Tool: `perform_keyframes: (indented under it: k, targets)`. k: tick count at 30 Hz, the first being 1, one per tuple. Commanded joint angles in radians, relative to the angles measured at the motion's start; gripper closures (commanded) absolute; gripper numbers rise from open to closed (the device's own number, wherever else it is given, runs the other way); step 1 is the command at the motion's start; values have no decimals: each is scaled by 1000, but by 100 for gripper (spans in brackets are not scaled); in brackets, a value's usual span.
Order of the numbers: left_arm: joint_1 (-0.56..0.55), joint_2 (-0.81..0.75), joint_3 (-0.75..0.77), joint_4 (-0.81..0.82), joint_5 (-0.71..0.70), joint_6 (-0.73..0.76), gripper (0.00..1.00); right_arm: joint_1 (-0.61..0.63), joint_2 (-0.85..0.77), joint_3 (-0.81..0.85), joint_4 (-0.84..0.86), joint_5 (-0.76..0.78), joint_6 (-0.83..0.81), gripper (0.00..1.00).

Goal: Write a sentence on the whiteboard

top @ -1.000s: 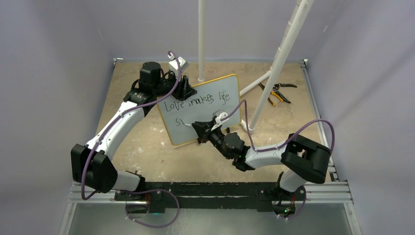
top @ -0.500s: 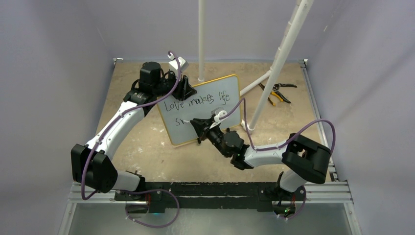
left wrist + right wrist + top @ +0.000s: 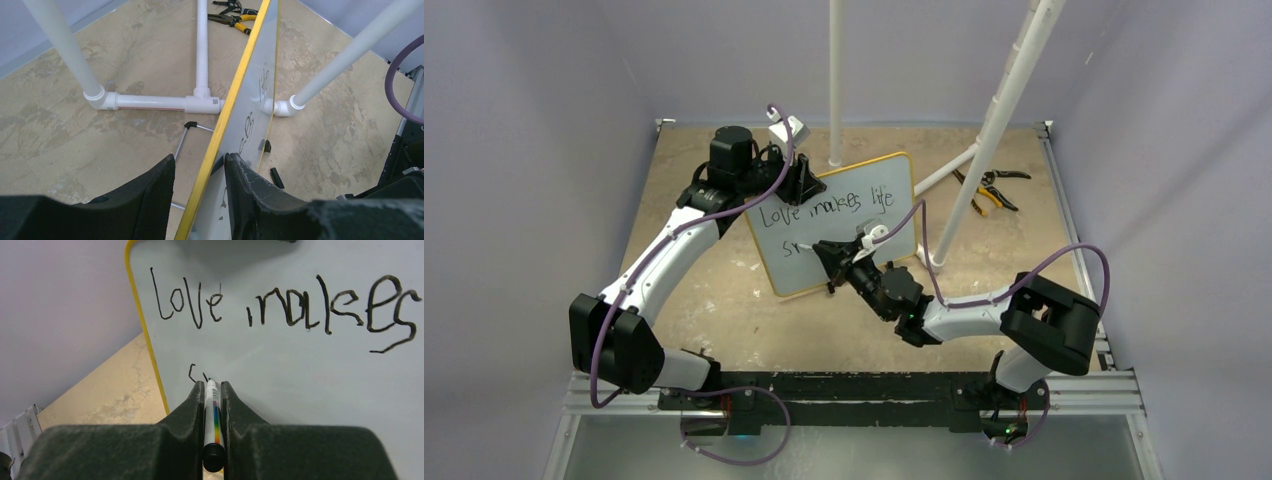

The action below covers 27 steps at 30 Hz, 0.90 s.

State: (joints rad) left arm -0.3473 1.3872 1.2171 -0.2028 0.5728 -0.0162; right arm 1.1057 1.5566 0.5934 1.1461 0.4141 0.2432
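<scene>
The whiteboard (image 3: 789, 272) with its yellow frame stands tilted on the table, bearing "Love makes life" and the start of a second line. My left gripper (image 3: 809, 185) straddles its top left edge. In the left wrist view its fingers (image 3: 198, 160) are closed on the whiteboard (image 3: 255, 100), one pad flat on the written face. My right gripper (image 3: 820, 252) is shut on a white marker (image 3: 212, 410) with a rainbow stripe. The marker's tip touches the whiteboard (image 3: 300, 380) just right of an "S" under "Love".
A white pipe frame stands behind the board, one post upright (image 3: 835, 80) and one slanted (image 3: 999, 110), joined on the table (image 3: 150, 102). Yellow-handled pliers (image 3: 989, 188) lie at the back right. The board's wire stand (image 3: 181, 145) and small black pieces (image 3: 276, 177) sit near its foot.
My right gripper has shifted slightly up and left along the board with the marker, and a short stroke now follows the "S". The left arm has not moved.
</scene>
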Motion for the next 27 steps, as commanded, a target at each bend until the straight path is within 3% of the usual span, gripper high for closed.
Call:
perform_keyframes:
  k: [1, 8, 27]
  targets:
    - [4, 1, -7, -3, 38, -22, 93, -13, -35, -33, 21, 86, 6, 100]
    - [4, 1, -7, -2, 39, -21, 92, -12, -47, -72, 6, 91, 44, 100]
    - [4, 4, -8, -2, 38, -22, 92, -16, -42, 20, 28, 84, -8, 100]
